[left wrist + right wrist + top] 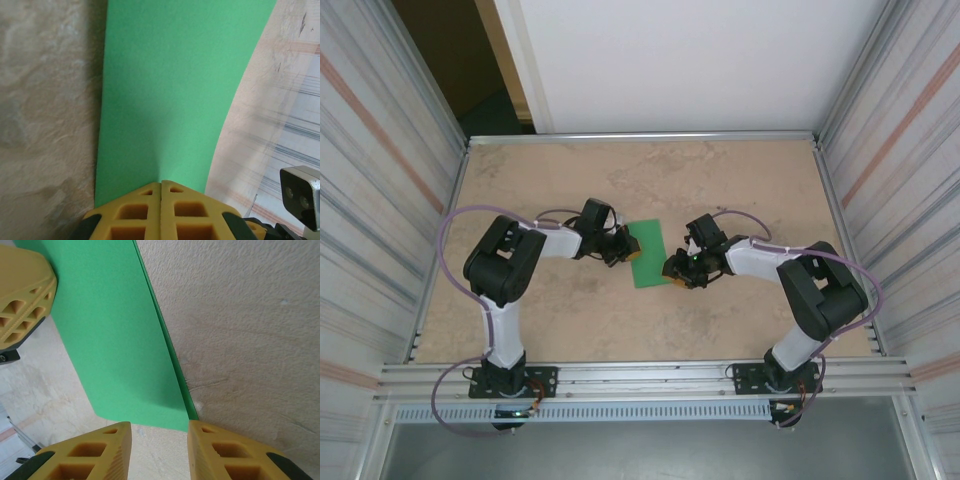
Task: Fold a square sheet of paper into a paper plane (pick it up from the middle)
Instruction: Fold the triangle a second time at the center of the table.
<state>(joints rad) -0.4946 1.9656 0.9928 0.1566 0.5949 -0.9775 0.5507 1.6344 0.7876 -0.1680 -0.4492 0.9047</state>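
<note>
The paper (646, 254) lies near the middle of the desk (740, 190), a green strip running from 12 to 6 o'clock in the top view. The left arm (505, 262) reaches in from 9 o'clock, and the left jaws are pressed fully together on the paper's 9 o'clock edge. At the left wrist their two yellow fingers (135, 212) meet with no gap at the bottom of the frame, and the paper (170, 90) runs straight out from between their tips, curving along one side. The right arm (815, 285) comes in from 3 o'clock, with the right jaws at the paper's 4 o'clock corner. They stand narrowly apart and hold nothing. At the right wrist their fingers (90, 455) flank the paper's (115, 340) near edge, which sits just beyond the gap. One fingertip is right beside the corner, and I cannot tell whether it touches. Along that same side a second thin green edge shows beneath the top layer, so the paper is doubled over. A finger of the left jaws (22, 295) sits on the paper at 10 o'clock in this view.
</note>
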